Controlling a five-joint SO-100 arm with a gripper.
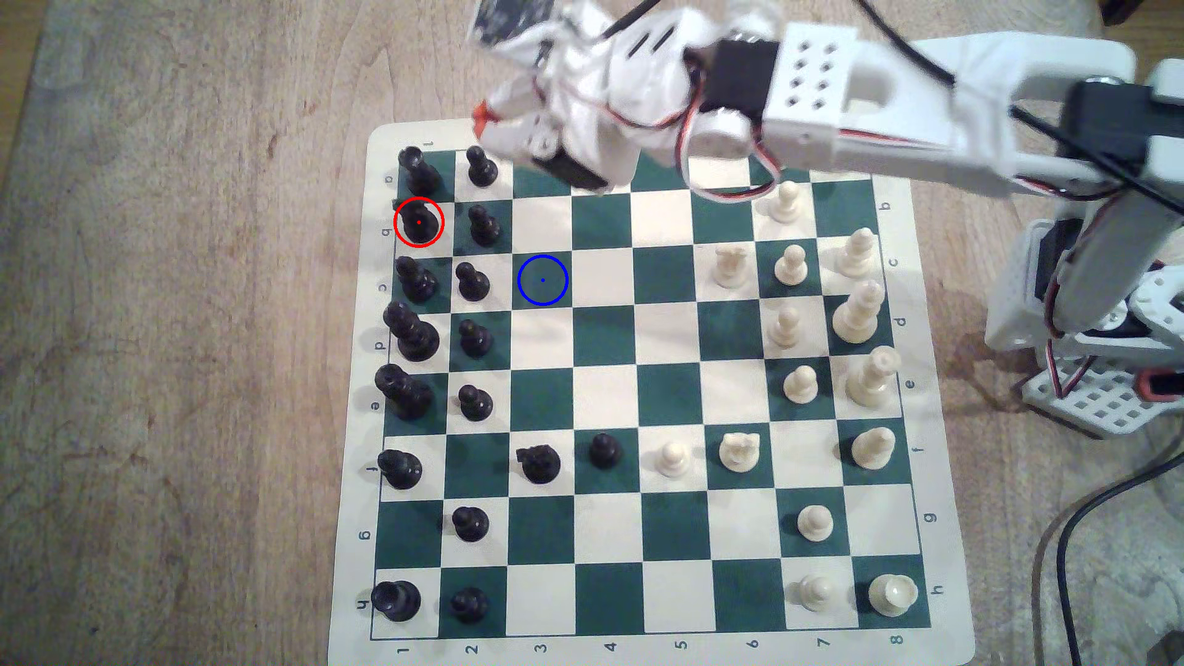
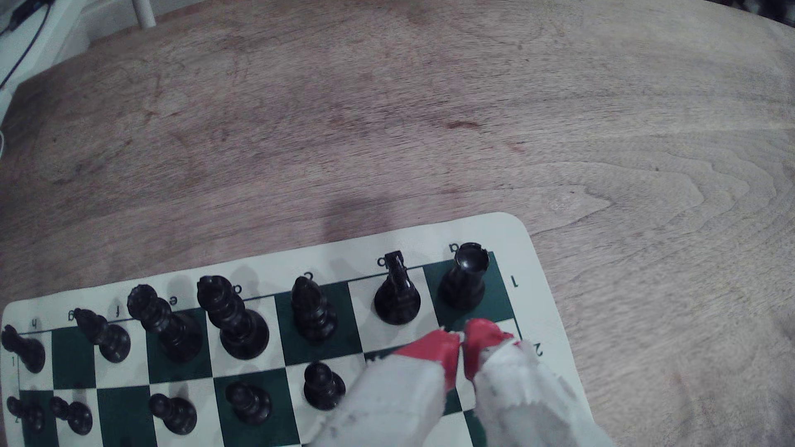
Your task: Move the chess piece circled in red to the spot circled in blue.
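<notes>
- A green and cream roll-up chessboard [image 1: 647, 624] lies on a wooden surface [image 1: 179, 320].
- The black plastic knight with a horse-head top and wide round base [image 1: 419, 222] stands upright, its long axis vertical, on the cream square b1 inside a red drawn ring, in the outermost column of black pieces at the exterior view's left.
- In the wrist view the knight [image 2: 396, 292] stands between a black rook [image 2: 466, 277] and a black bishop [image 2: 312, 308]; which way its snout points I cannot tell.
- The dark green square marked by a thin blue ring with a centre dot [image 1: 542, 280] is c3, two columns toward the exterior view's right of the knight and one row nearer the camera; it is bare.
- The white gripper with red-tipped jaws [image 2: 461, 339] hangs over the board's corner near the rook and knight.
- The jaws are nearly together, a thin slit between the red tips, with nothing in them and touching no piece.
- A black pawn [image 2: 322, 385] stands just beside the gripper.
</notes>
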